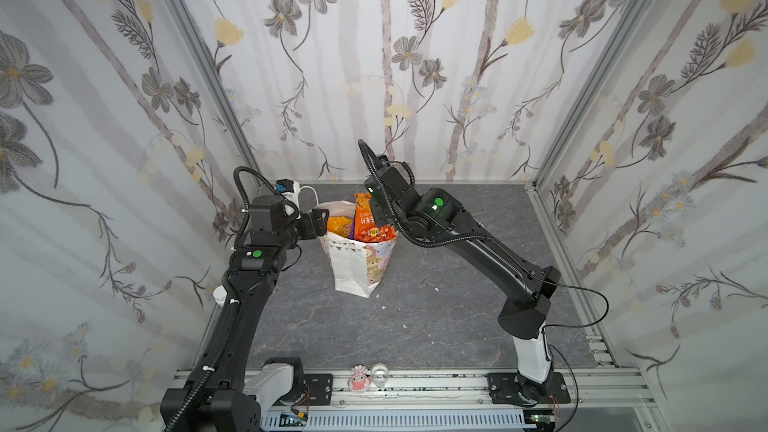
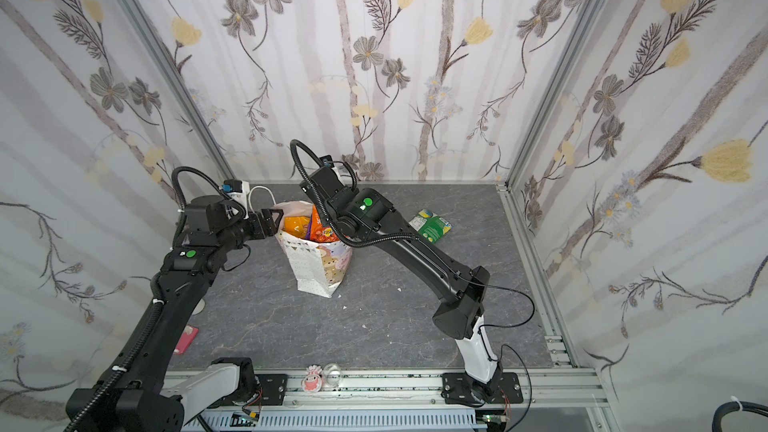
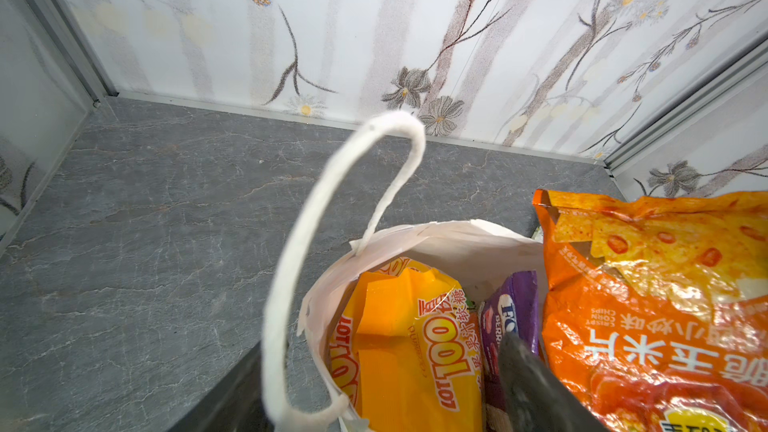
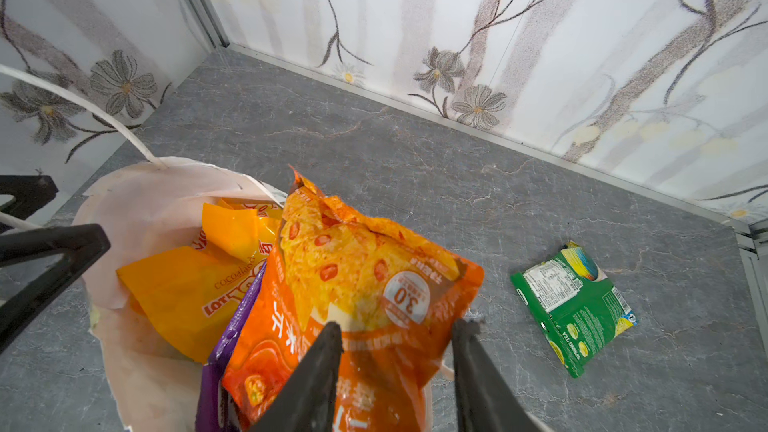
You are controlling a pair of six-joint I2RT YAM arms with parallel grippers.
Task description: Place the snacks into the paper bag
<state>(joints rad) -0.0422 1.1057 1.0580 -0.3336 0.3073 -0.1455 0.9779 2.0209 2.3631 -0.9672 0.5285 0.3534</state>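
The white paper bag (image 1: 357, 268) (image 2: 320, 268) stands mid-table with snacks in it. An orange chip bag (image 1: 365, 214) (image 4: 361, 268) sticks up out of its mouth, and my right gripper (image 4: 399, 324) (image 1: 378, 218) is closing on it from above. A yellow-orange packet (image 3: 407, 347) (image 4: 187, 284) and a purple packet (image 3: 515, 305) lie inside. My left gripper (image 3: 382, 347) (image 1: 320, 218) is open astride the bag's left rim (image 3: 436, 234), one finger inside and one outside. A green packet (image 2: 432, 226) (image 4: 573, 305) lies flat on the table to the right of the bag.
The bag's white cord handle (image 3: 291, 284) loops up beside my left fingers. A pink packet (image 2: 185, 338) lies by the left arm near the front left. A pink toy (image 1: 359, 380) and a clear cup (image 1: 379, 374) sit on the front rail. Papered walls close three sides.
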